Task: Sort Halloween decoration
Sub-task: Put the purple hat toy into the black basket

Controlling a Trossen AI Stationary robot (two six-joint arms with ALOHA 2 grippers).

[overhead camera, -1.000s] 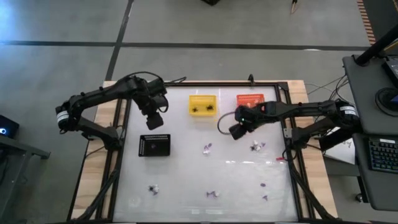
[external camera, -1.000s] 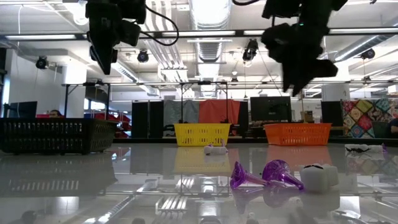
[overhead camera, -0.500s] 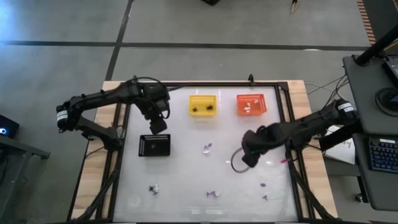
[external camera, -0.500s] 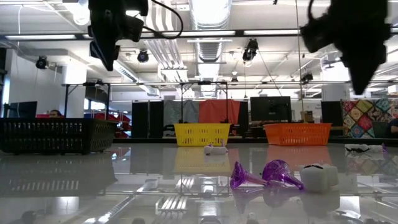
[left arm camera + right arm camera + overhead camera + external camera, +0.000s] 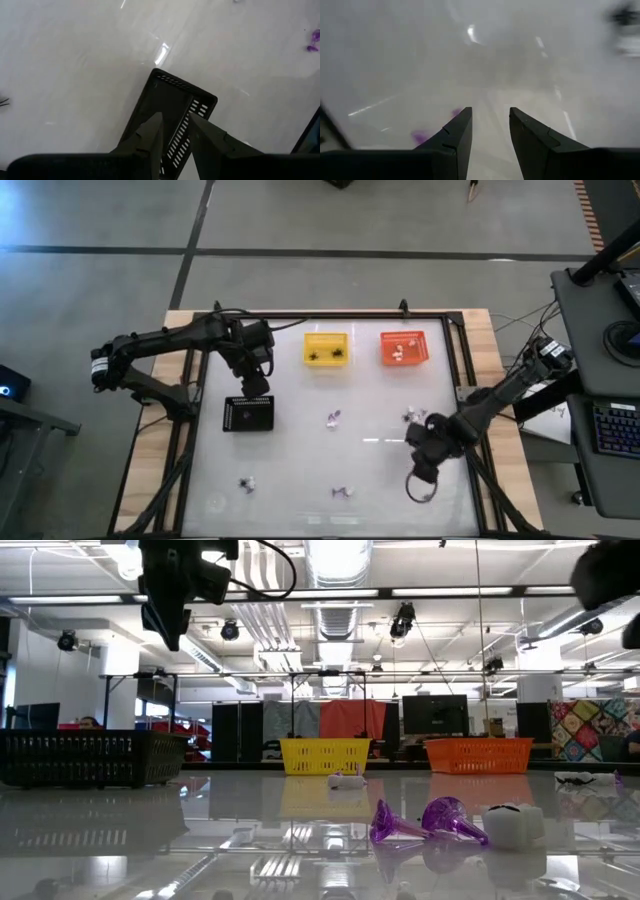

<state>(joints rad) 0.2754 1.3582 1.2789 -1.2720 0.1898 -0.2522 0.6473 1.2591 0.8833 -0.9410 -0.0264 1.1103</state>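
From above, the left pincer [image 5: 255, 383] hangs over the far edge of the black slotted rectangular tray [image 5: 248, 414], while the right pincer [image 5: 424, 472] is out over the near right part of the glossy white surface [image 5: 300, 450]. The small purple and white Halloween trinkets lie scattered: one pair near the middle [image 5: 333, 418], a white cluster [image 5: 412, 416] beside the right arm, purple bits [image 5: 423, 478] under the right pincer, others along the near edge [image 5: 343, 492]. A yellow plastic basket [image 5: 326, 348] and an orange plastic basket [image 5: 404, 348] at the far side already hold a few.

At surface level, purple funnel-shaped trinkets [image 5: 430, 821] and a white one [image 5: 512, 823] sit in the foreground; no writing is legible anywhere.

The left wrist view shows its fingers [image 5: 150, 135] slightly parted, holding nothing, above the tray.

The right wrist view shows parted, empty fingers [image 5: 457, 135] with purple bits [image 5: 421, 136] beyond. These trinkets are tiny on a slick surface; a closing pincer could flick one away or miss it.
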